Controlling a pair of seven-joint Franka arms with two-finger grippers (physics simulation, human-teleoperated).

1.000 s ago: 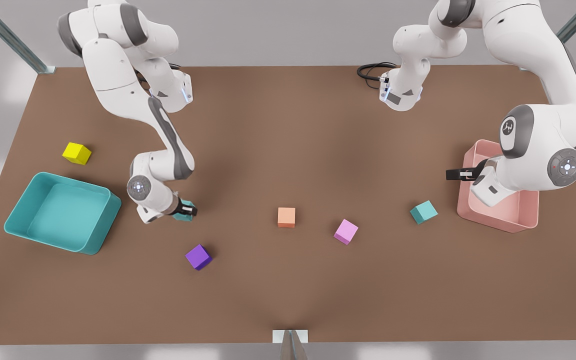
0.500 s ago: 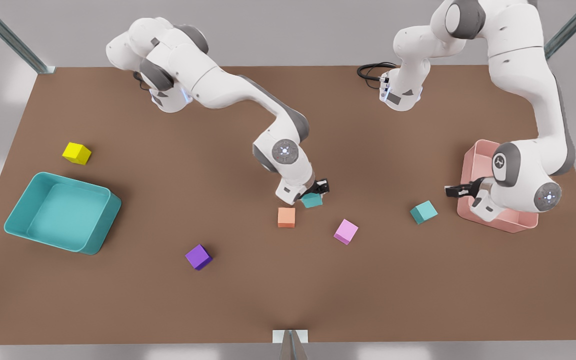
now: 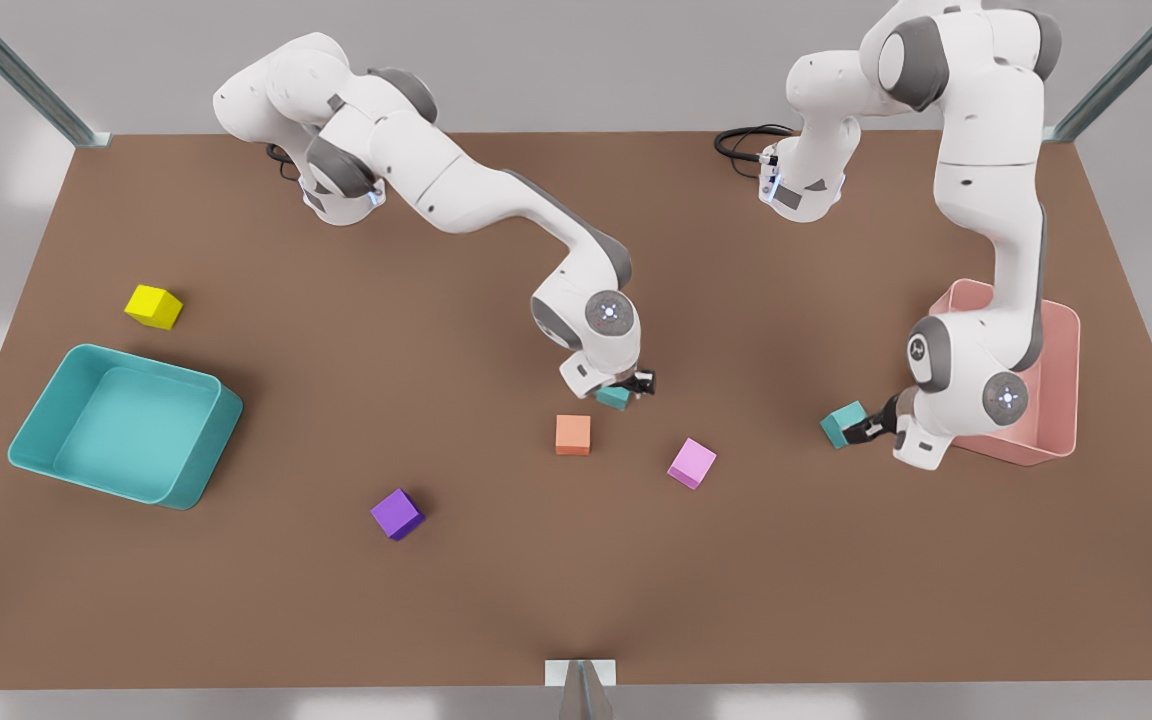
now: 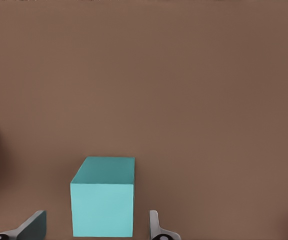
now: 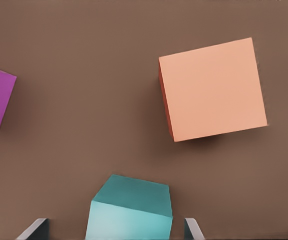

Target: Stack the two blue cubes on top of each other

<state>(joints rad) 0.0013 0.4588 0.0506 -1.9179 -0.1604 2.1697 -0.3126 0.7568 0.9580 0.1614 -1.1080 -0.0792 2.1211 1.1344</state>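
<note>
Two teal cubes apart on a flat brown table (image 3: 576, 600), a parted claw at each.

The near strip of the table is bare and open; next come a small dark purple cube (image 3: 397, 514), a light pink cube (image 3: 692, 463) and an orange cube (image 3: 572, 435). On the front view's right, the left gripper (image 3: 871, 428) straddles one small teal-turquoise cube (image 3: 843, 424), fingers (image 4: 34, 227) apart and clear of its sides, just beside a pink tray (image 3: 1056, 400). Mid-table, the right gripper (image 3: 631, 385) stands over the other teal-turquoise cube (image 3: 614, 397), fingers (image 5: 36, 230) spread wider than it, just beyond the orange cube. A large teal tray (image 3: 191, 470) and, farther, a yellow cube (image 3: 153, 306) sit towards the front view's left edge; grey walls lie beyond.
</note>
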